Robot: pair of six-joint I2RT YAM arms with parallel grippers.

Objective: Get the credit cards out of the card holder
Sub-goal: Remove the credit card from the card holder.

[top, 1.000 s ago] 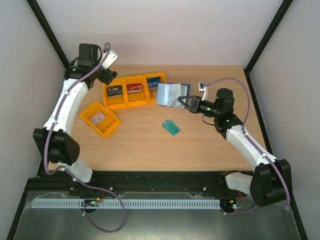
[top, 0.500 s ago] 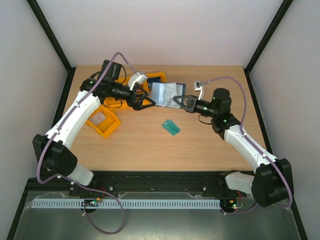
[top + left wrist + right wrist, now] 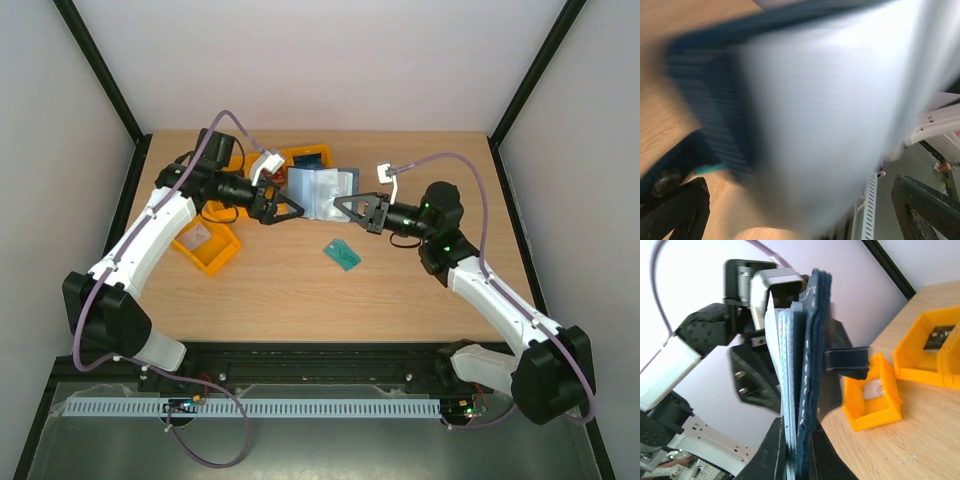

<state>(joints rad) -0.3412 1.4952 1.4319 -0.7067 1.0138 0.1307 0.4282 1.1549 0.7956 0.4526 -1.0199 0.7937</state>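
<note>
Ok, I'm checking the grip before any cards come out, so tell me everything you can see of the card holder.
The card holder is a dark navy, fabric-looking booklet with pale blue-grey sleeves inside and a clasp tab sticking out sideways. Its pale inside shows from above, and the right wrist sees it edge-on. It is pinched at one edge by the shut right end effector. The open left end effector sits at its opposite edge, contact unclear.

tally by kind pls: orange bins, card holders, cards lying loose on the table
Orange bins: 4 seen; the left arm covers part of the row
Card holder: 1
Loose teal card: 1
Total: 6
</note>
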